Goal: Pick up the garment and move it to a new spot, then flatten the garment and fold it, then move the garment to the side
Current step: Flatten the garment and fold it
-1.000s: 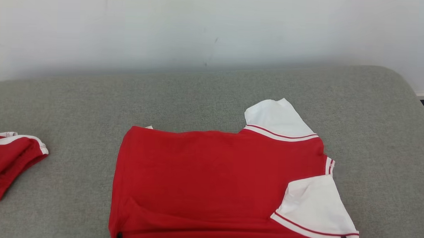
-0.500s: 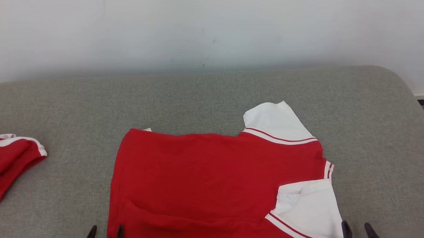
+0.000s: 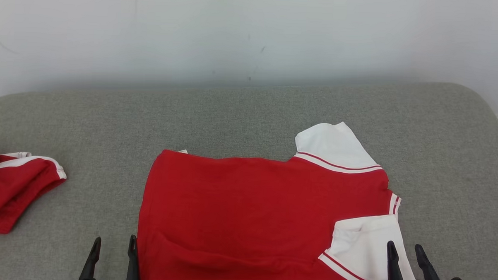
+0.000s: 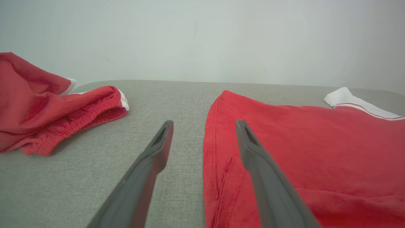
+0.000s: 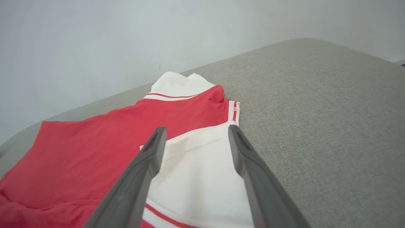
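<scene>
The red cloth shirt with white sleeves (image 3: pixel 251 206) is lying flat. The left gripper (image 3: pixel 115 239) and right gripper (image 3: pixel 404 245) are gaping wide, empty. Folding is probably waiting.

head view: we look down and forward over the grey surface (image 3: pixel 250 115) to the wall (image 3: pixel 252 32). wrist views sit low and close, facing that wall; all share the red garment (image 3: pixel 251 206).

Left gripper (image 4: pixel 204 124) gapes astride the edge of the red garment (image 4: pixel 316 152); another red cloth (image 4: pixel 47 107) lies well apart.
</scene>
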Robot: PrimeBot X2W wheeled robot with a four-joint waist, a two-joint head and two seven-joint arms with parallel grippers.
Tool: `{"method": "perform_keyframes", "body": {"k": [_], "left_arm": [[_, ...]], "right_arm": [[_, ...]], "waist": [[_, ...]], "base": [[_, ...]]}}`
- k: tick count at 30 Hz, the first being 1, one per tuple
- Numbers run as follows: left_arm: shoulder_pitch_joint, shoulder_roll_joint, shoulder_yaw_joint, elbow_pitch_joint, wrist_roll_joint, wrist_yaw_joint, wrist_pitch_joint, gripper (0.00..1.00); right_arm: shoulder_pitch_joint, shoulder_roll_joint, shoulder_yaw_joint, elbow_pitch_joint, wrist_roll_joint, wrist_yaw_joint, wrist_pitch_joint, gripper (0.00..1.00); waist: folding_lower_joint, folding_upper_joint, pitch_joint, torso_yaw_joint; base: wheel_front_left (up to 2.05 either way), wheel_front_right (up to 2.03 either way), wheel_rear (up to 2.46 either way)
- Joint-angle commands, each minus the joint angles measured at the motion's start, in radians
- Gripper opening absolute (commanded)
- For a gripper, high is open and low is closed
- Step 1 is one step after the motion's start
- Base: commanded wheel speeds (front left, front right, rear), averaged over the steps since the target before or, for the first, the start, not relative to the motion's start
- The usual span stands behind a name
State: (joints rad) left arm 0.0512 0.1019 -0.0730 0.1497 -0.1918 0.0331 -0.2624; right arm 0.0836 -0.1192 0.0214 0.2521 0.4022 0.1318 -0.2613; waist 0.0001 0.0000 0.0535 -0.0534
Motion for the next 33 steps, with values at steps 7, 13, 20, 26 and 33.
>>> {"method": "perform_keyframes", "body": {"k": [7,13,20,26,33], "left_arm": [[-0.023,-0.025,0.05,0.025,0.036,-0.033,-0.002,1.0],[-0.162,-0.007,0.057,0.106,0.062,-0.08,-0.002,1.0],[-0.435,0.037,0.055,0.328,0.044,-0.122,0.001,1.0],[-0.625,0.08,0.062,0.54,0.017,-0.138,0.049,1.0],[-0.732,0.087,0.044,0.689,0.0,-0.146,0.04,1.0]], "right_arm": [[0.003,0.041,-0.024,-0.04,-0.052,-0.002,-0.004,1.0],[-0.087,0.035,-0.009,-0.051,-0.07,-0.002,-0.004,1.0],[-0.269,0.021,0.039,-0.053,-0.072,-0.002,-0.004,1.0],[-0.373,0.033,0.073,-0.043,-0.057,-0.002,-0.004,1.0],[-0.396,0.042,0.08,-0.028,-0.053,-0.002,-0.004,1.0]], "waist": [[-0.0001,0.0,0.03,-0.023],[-0.0001,0.0,0.097,-0.047],[-0.0001,0.0,0.201,-0.092],[-0.0001,0.0,0.274,-0.135],[-0.0001,0.0,0.314,-0.154]], "base": [[0.0,0.0,0.0],[0.0,0.0,0.0],[0.0,0.0,0.0],[0.0,0.0,0.0],[0.0,0.0,0.0]]}}
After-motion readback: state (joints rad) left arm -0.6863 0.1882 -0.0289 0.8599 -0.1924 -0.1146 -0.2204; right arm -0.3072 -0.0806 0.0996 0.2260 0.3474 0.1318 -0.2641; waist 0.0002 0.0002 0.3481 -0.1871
